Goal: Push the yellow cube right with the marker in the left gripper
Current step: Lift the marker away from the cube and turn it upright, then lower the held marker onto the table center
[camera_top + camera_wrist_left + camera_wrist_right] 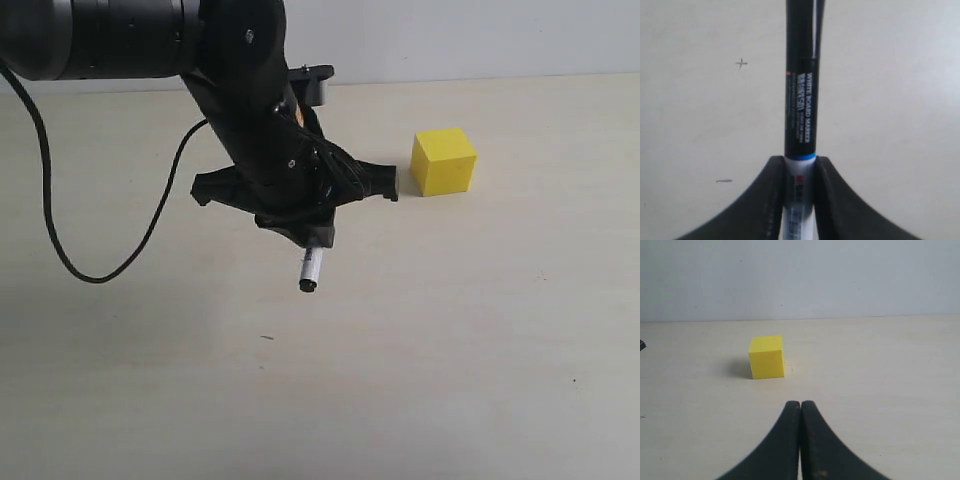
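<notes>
Retreat step: left gripper (312, 238) fingers clamp marker (310, 270), tip seemingly off counter (450, 350), frame centre; yellow cube (443, 160) upper right, apart. Next: lower, release marker.

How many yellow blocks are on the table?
1. The yellow cube sits on the table, right of the marker in the left gripper, not touching it. The arm might hide others.

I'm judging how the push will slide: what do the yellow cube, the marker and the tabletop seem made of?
The yellow cube: matte, evenly coloured, sharp-edged, no glare; probably foam or painted wood, cannot tell which. The marker: likely smooth plastic; a glossy streak runs along its black part, with printed lettering. The tabletop: pale, matte, few small marks; possibly laminate or painted board.
</notes>
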